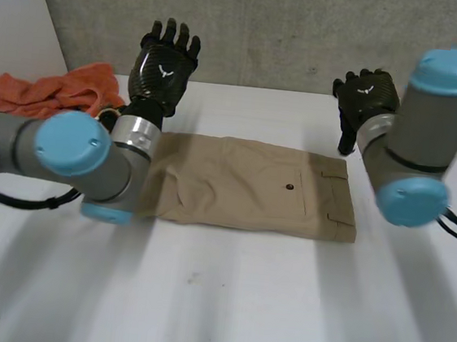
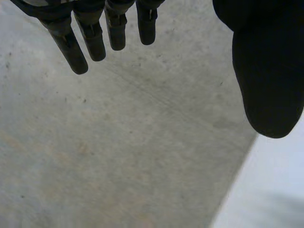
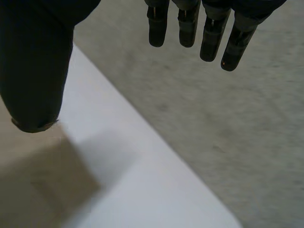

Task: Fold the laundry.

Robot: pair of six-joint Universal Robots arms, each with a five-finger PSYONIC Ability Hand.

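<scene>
Two garments lie on the worktop (image 1: 223, 301): an orange cloth (image 1: 53, 91) bunched at the far left, and tan trousers (image 1: 242, 193) flat in the middle, seemingly folded over once. The left hand (image 1: 164, 70) is raised near the trousers' left end, fingers (image 2: 71, 47) straight, apart and empty. The right hand (image 1: 367, 100) is in the air by the waistband end, fingers (image 3: 209, 38) likewise apart and empty. The step looks like a quick move of both hands between folds. Next, both hands would need to come down and pinch an edge.

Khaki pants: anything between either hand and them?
Nothing visible. The left hand and right hand are raised and open beyond the far edge of the khaki pants, which lie flat on the table. The orange cloth sits apart from the pants, off to the left.
</scene>
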